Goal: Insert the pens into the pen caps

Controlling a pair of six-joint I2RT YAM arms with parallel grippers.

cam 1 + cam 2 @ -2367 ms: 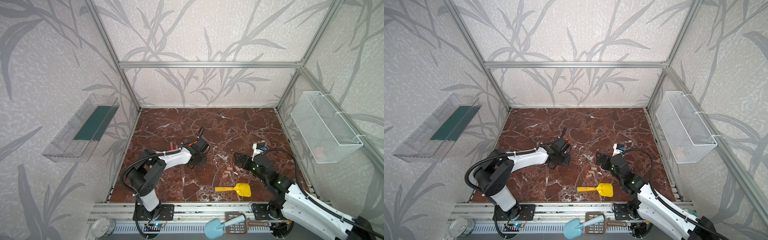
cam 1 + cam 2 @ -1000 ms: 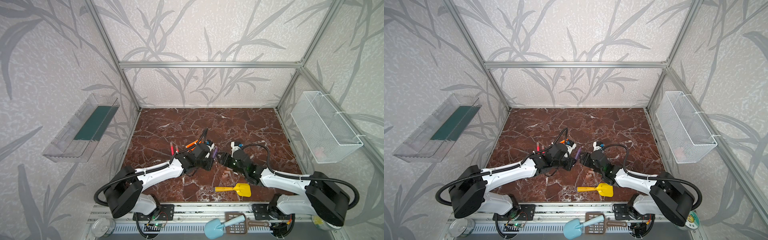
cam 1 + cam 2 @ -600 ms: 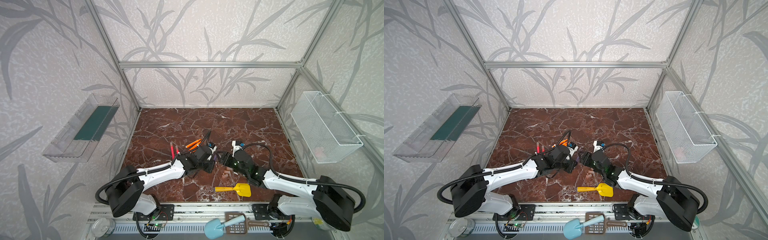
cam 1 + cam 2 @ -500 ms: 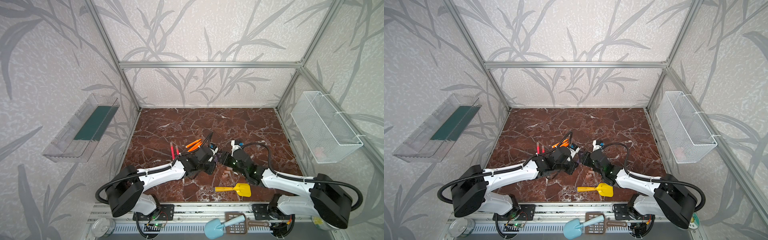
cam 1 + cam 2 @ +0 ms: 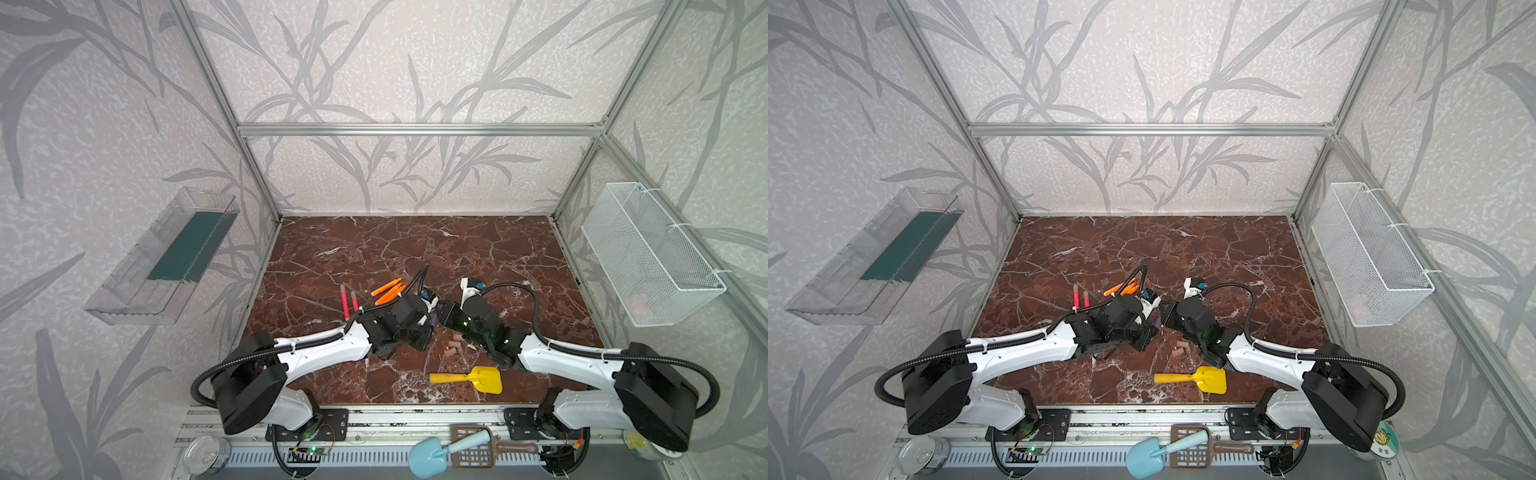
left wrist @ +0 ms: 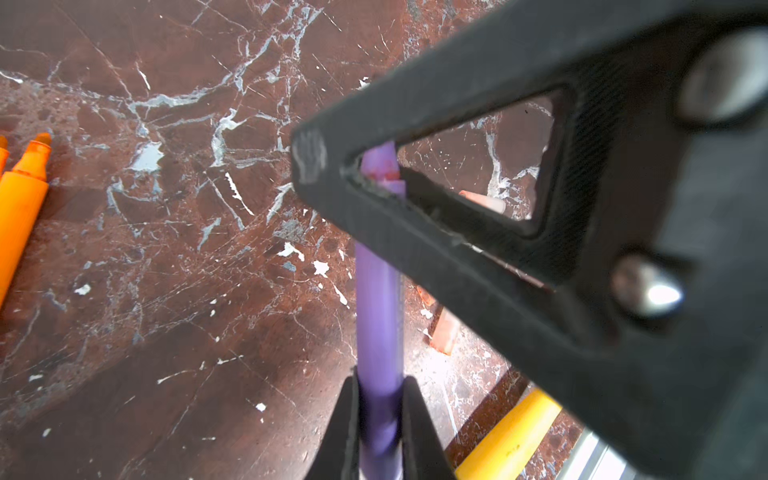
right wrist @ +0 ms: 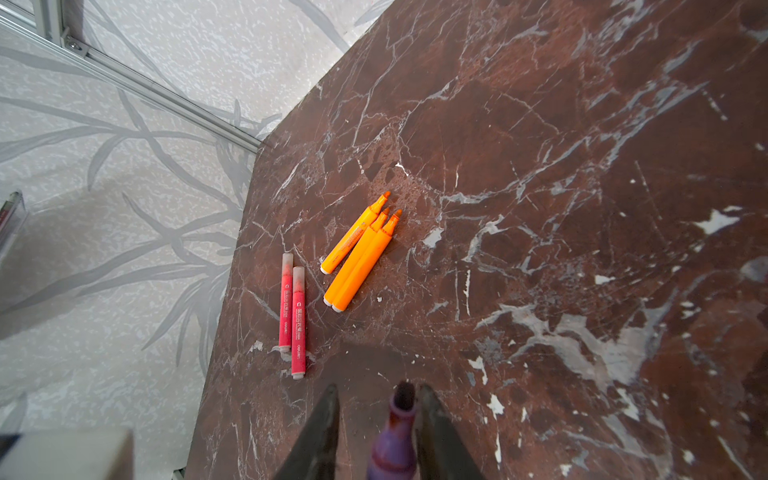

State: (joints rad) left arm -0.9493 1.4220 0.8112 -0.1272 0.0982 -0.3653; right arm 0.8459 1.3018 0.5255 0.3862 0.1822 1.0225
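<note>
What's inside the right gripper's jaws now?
The tip end of the purple marker pen, barrel clamped by the left gripper. The right gripper's jaws flank it, gap on one side. In both top views the grippers cover nearly all of it.

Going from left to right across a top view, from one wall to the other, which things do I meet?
clear wall shelf → two pink-red pens → three orange pens → purple pen → white wire basket

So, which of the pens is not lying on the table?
The purple pen: it alone is clamped in the left gripper, above the table. The three orange pens and two pink-red pens lie flat on it.
</note>
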